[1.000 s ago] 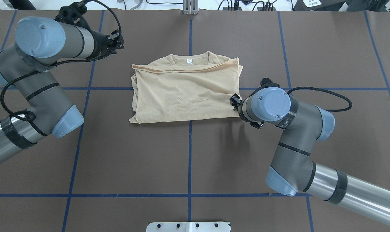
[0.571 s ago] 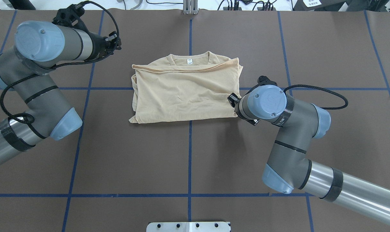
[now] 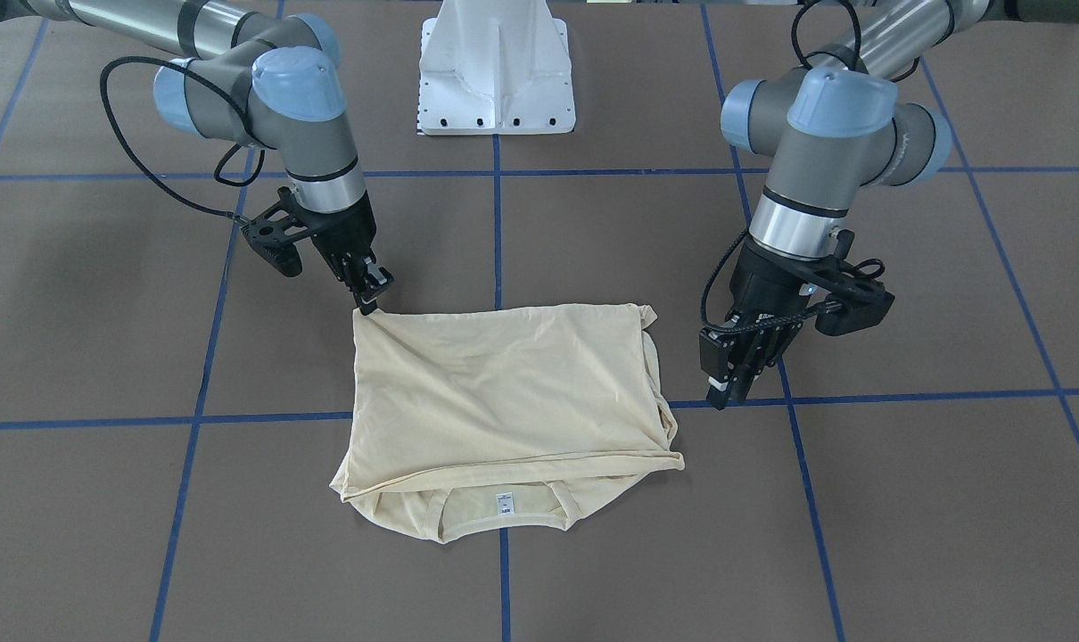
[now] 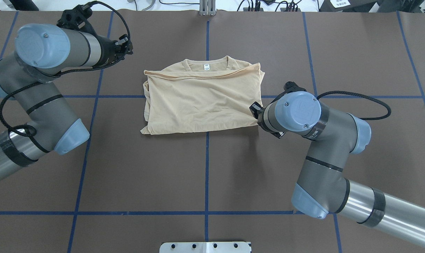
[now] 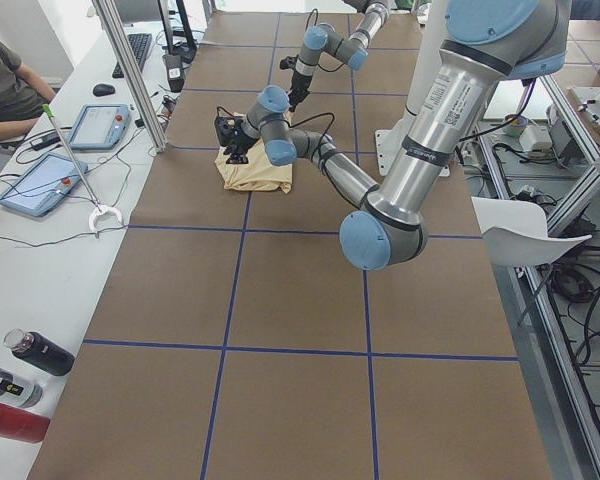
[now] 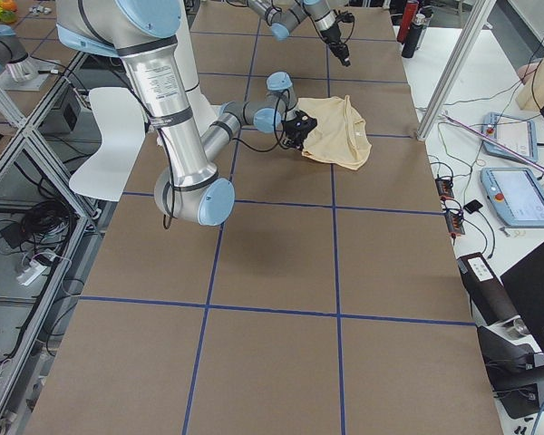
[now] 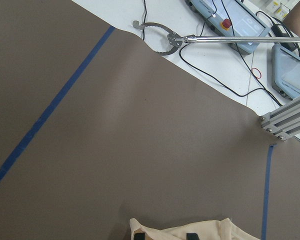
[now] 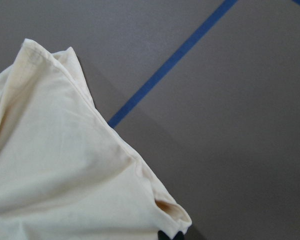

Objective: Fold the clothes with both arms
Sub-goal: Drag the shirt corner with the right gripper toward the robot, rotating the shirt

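We've got the right gripper [image 3: 366, 296] pinched onto a corner of the T-shirt [image 3: 504, 383], and the cloth is drawn to a point at its tips. The shirt lies part-folded between the two grippers. The left gripper [image 3: 725, 390] hangs just beside the opposite edge, fingers parted, holding nothing. It looks thin, light and limp, likely to sag and slide, so we'd take the matching corner through every layer.

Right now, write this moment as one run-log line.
right gripper: shut on T-shirt corner | left gripper: open, beside T-shirt, apart | T-shirt: folded on table
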